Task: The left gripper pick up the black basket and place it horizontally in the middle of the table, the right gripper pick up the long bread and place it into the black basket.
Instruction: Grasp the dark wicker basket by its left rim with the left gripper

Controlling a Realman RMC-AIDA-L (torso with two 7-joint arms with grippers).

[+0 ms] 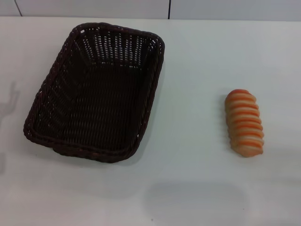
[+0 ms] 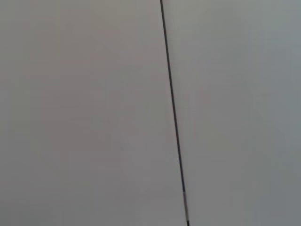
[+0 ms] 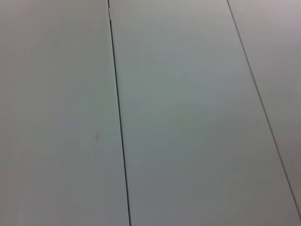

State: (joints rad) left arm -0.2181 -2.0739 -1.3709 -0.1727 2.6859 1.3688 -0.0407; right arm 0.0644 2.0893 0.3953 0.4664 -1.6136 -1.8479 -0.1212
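The black basket (image 1: 96, 92) sits on the left half of the white table (image 1: 193, 70), its long side running front to back and slightly tilted, and it is empty. The long bread (image 1: 244, 123), striped orange-brown and cream, lies on the right side of the table, well apart from the basket. Neither gripper shows in any view. The left wrist view and the right wrist view show only plain white panels with thin dark seams.
A wall of white panels with dark seams (image 1: 169, 9) runs behind the table's far edge. Faint shadows fall on the table at the left edge (image 1: 11, 101) and at the front (image 1: 195, 200).
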